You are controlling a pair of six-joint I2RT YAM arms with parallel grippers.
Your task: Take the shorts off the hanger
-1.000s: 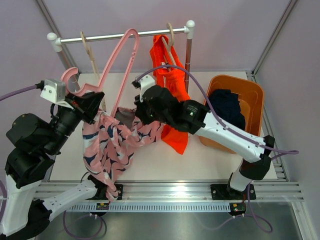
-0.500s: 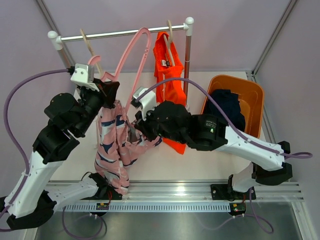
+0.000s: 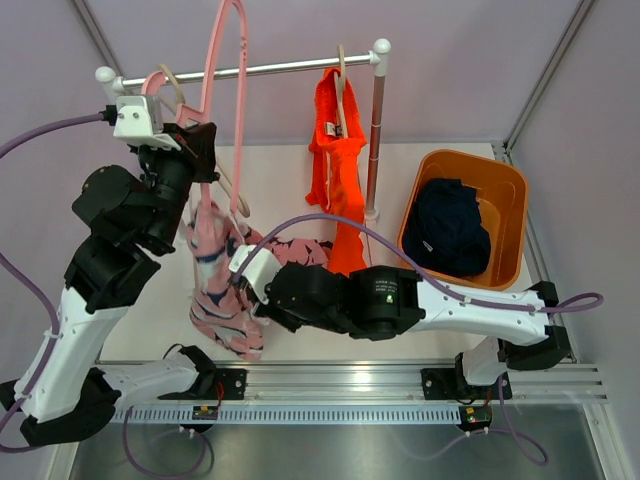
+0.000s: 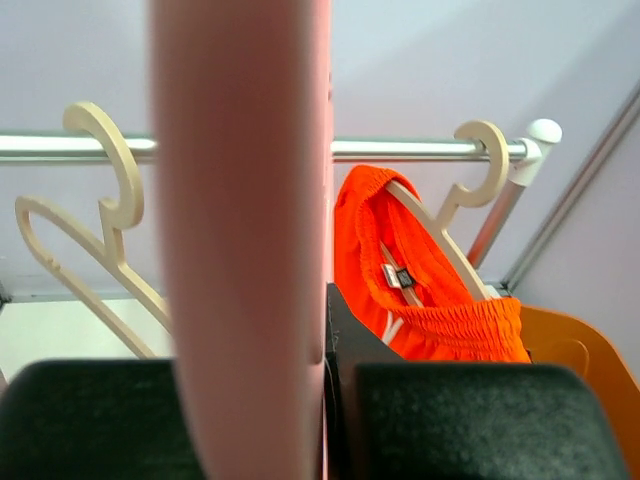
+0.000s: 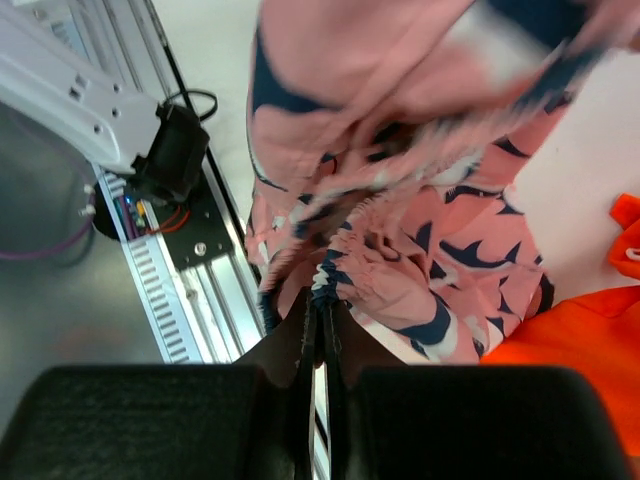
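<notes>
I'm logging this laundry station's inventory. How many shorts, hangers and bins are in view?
Shorts: 3 (pink patterned pair, orange pair, navy pair)
Hangers: 3 (pink hanger, bare cream hanger, loaded cream hanger)
Bins: 1 (orange bin)
Total: 7

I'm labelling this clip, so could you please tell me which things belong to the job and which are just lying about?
Job:
patterned shorts, pinched by right gripper
pink hanger, in left gripper
orange shorts, hung up
navy shorts, in orange bin

Lying about:
empty beige hanger
rail
</notes>
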